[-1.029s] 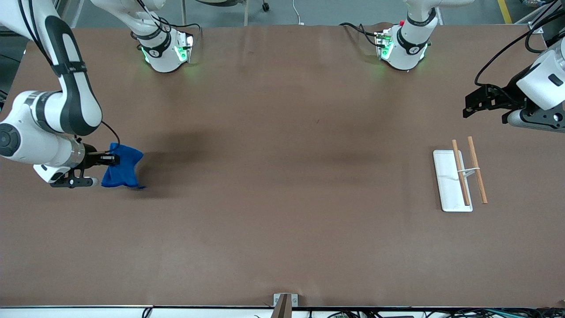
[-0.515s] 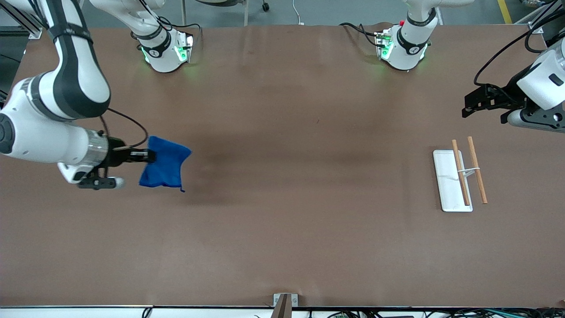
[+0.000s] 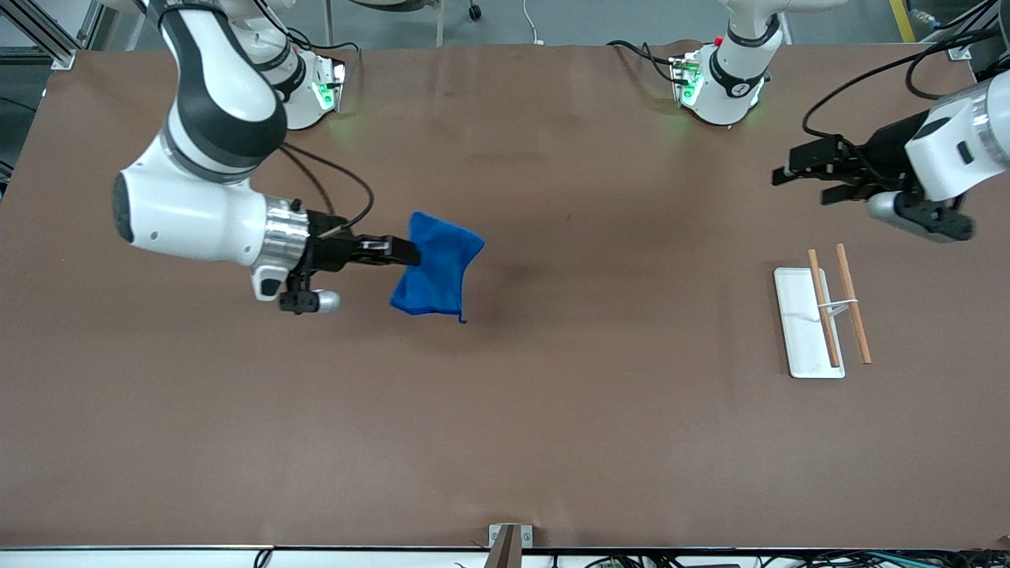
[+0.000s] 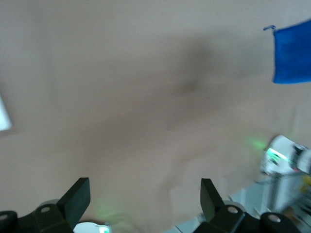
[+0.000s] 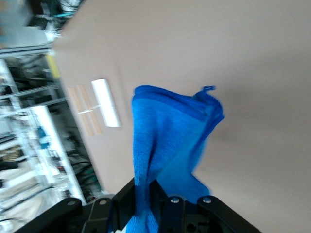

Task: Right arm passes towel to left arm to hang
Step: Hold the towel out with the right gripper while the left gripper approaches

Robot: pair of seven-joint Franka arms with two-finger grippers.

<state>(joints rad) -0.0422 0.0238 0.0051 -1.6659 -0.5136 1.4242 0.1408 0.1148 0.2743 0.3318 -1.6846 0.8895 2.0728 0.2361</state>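
Observation:
The bright blue towel (image 3: 436, 264) hangs bunched from my right gripper (image 3: 408, 252), which is shut on its upper edge and holds it in the air over the table, toward the right arm's end. In the right wrist view the towel (image 5: 172, 141) drapes away from the jaws, with its small corner loop (image 5: 209, 88) at the end. My left gripper (image 3: 789, 175) is open and empty, in the air over the left arm's end of the table. In the left wrist view its fingers (image 4: 77, 198) stand wide apart and the towel (image 4: 292, 58) shows far off.
A white rack base (image 3: 798, 331) with two wooden rods (image 3: 854, 314) lies on the brown table near the left arm's end, nearer the front camera than my left gripper. It also shows in the right wrist view (image 5: 106, 102).
My right arm has carried the towel from the right arm's end toward the table's middle. My left gripper has moved a little toward the middle of the table.

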